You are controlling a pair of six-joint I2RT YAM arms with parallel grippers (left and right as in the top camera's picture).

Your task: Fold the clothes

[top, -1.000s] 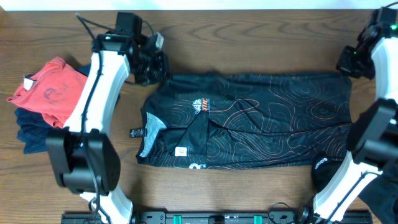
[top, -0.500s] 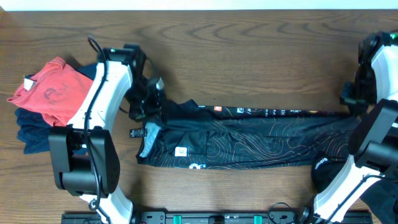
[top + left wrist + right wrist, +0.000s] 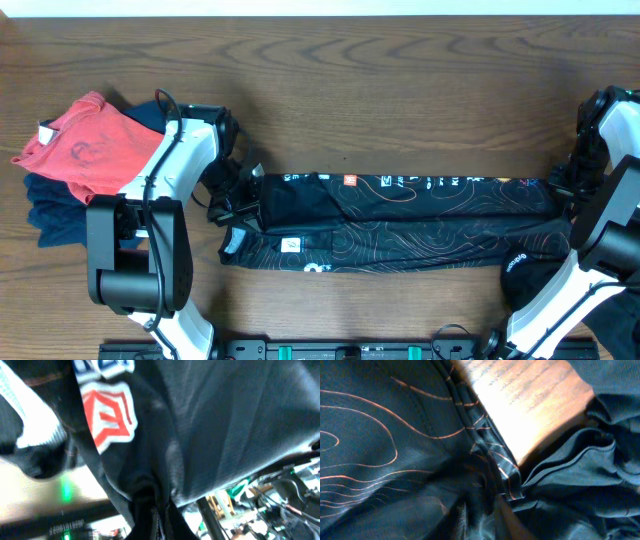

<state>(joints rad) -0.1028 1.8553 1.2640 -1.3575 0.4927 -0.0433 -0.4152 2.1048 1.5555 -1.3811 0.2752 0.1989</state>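
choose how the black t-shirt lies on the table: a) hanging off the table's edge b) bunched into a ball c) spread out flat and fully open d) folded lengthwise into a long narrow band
D: the black t-shirt lies as one long narrow band across the table, with one layer doubled over the other and small lettering showing along its upper edge.

Table [image 3: 400,90] bare along far edge; T-shirt [image 3: 400,225] spans centre; garment pile [image 3: 75,160] blocks left.
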